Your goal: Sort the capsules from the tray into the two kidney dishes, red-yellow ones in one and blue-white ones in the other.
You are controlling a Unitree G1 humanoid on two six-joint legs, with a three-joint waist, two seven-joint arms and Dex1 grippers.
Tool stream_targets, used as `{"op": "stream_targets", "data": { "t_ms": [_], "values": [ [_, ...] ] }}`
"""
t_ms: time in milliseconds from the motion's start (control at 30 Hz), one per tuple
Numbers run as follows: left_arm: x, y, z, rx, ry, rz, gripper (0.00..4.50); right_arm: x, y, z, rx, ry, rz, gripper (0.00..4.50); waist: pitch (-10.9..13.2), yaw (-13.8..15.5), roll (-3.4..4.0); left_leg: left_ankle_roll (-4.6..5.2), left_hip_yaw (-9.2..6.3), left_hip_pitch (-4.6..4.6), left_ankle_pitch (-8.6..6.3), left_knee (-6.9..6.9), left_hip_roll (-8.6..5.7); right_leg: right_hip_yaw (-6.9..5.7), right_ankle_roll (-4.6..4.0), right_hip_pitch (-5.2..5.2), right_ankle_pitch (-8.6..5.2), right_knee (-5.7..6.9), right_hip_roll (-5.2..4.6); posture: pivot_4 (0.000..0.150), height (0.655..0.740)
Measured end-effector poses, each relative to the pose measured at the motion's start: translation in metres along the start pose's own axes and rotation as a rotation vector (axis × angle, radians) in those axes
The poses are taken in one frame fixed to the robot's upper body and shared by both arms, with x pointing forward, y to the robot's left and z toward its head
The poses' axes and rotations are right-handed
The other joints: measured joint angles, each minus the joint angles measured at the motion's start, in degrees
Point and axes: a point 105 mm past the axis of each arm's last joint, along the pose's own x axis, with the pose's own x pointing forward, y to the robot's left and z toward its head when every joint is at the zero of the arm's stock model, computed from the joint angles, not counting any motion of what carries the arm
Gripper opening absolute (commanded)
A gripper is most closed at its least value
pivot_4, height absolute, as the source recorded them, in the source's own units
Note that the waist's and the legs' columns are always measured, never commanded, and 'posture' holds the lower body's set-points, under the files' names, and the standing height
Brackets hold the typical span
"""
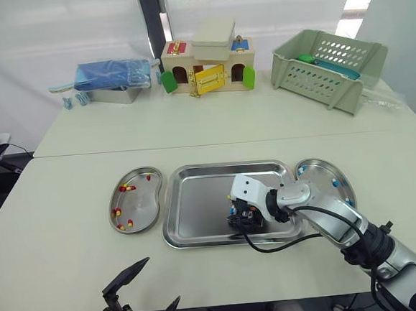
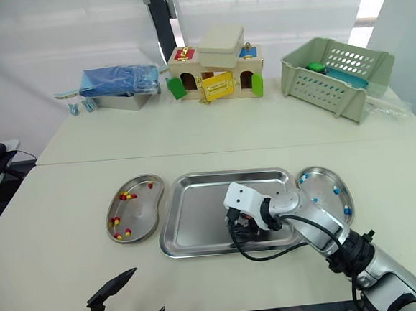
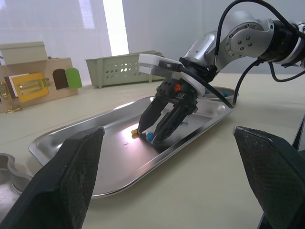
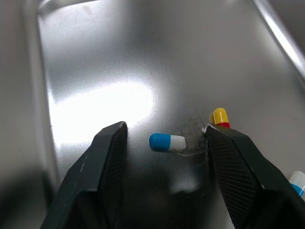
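We see the right gripper [image 4: 165, 130] down inside the tray [image 1: 197, 199], close to its front rim and toward its right end. Its fingers are spread and grip nothing. A blue-white capsule [image 4: 167, 141] lies flat on the tray floor between them, touching neither. A red-yellow capsule [image 4: 219, 117] lies just beside the tip of one finger. The tray's left half and rear are bare metal, so we have free room there. The left kidney dish [image 1: 141, 200] sits just beside the tray's left rim and holds red-yellow capsules. The right kidney dish [image 1: 317, 172] sits against the right rim and holds blue-white ones. The left gripper [image 1: 164, 279] hangs at the table's front edge, fingers wide and empty, well apart from the tray.
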Motion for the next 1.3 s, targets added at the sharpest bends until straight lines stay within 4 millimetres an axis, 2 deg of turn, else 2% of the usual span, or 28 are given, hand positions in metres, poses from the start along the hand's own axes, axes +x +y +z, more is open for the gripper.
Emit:
{"op": "stream_targets", "data": {
  "t_ms": [167, 200, 533, 633, 700, 867, 967, 1100, 1167, 1300],
  "values": [
    [0.000, 0.001, 0.000, 0.000, 0.002, 0.004, 4.50, -0.001, -0.001, -0.002, -0.012, 0.007, -0.004, 0.68, 0.0, 0.0, 0.00, 0.00, -0.01, 0.01, 0.00, 0.00, 0.00, 0.00, 0.00, 0.01, 0.00, 0.00, 0.00, 0.150, 0.7400],
    [0.000, 0.001, 0.000, 0.001, 0.002, 0.005, 4.50, -0.001, -0.001, -0.002, -0.011, 0.007, -0.003, 0.60, 0.0, 0.0, 0.00, 0.00, -0.01, 0.01, 0.00, 0.00, 0.00, 0.00, 0.00, 0.01, 0.00, 0.00, 0.00, 0.150, 0.7400],
    [0.000, 0.003, -0.001, 0.004, 0.003, 0.005, 4.50, -0.003, 0.004, -0.002, 0.003, -0.013, 0.023, 0.60, 0.0, 0.0, -0.01, 0.00, -0.02, 0.01, 0.00, 0.00, 0.00, -0.01, 0.00, 0.02, 0.00, 0.00, 0.00, 0.150, 0.7400],
    [0.003, 0.004, -0.001, 0.010, -0.006, -0.016, 4.50, -0.009, 0.008, -0.003, 0.039, -0.045, 0.066, 0.60, 0.0, 0.1, -0.01, 0.00, -0.01, 0.00, 0.00, 0.00, -0.01, -0.01, 0.00, 0.02, 0.00, 0.00, 0.00, 0.150, 0.7400],
    [0.006, 0.004, -0.001, 0.013, -0.014, -0.049, 4.50, -0.021, 0.007, -0.005, 0.049, -0.065, 0.078, 0.60, 0.0, 0.2, -0.02, 0.00, -0.02, -0.03, 0.00, 0.00, -0.01, -0.02, 0.00, 0.02, 0.00, -0.02, 0.00, 0.150, 0.7400],
    [0.009, 0.002, 0.000, 0.015, -0.026, -0.165, 4.50, -0.072, -0.016, -0.016, 0.052, -0.090, 0.012, 0.60, 0.0, 0.4, -0.05, 0.00, -0.04, -0.02, 0.00, 0.00, 0.00, -0.08, 0.00, 0.08, 0.00, -0.05, 0.01, 0.150, 0.7400],
    [0.017, 0.002, 0.000, 0.007, -0.053, -0.258, 4.50, -0.100, -0.022, -0.040, 0.093, -0.072, -0.029, 0.60, 0.0, 0.5, -0.06, 0.01, -0.03, -0.02, 0.00, 0.00, -0.01, -0.08, 0.00, 0.08, 0.00, -0.04, 0.01, 0.150, 0.7400],
    [0.027, 0.005, 0.000, -0.006, -0.086, -0.332, 4.50, -0.136, -0.043, -0.065, 0.137, -0.031, -0.156, 0.60, 0.0, 0.1, -0.06, 0.01, 0.01, 0.06, 0.00, 0.00, 0.02, -0.04, 0.00, 0.12, 0.00, 0.01, 0.03, 0.150, 0.7400],
    [0.029, 0.005, 0.000, -0.016, -0.095, -0.352, 4.50, -0.146, -0.052, -0.075, 0.158, -0.013, -0.206, 0.60, 0.0, -0.2, -0.06, 0.01, 0.01, 0.07, 0.00, -0.02, 0.04, -0.02, -0.01, 0.11, 0.00, 0.02, 0.07, 0.150, 0.7400],
    [0.029, 0.004, 0.001, -0.029, -0.103, -0.369, 4.50, -0.149, -0.057, -0.088, 0.192, 0.004, -0.241, 0.60, 0.0, -0.3, -0.06, 0.01, 0.01, 0.05, 0.00, -0.01, 0.04, -0.01, -0.01, 0.11, 0.00, 0.02, 0.07, 0.150, 0.7400]
  ]
}}
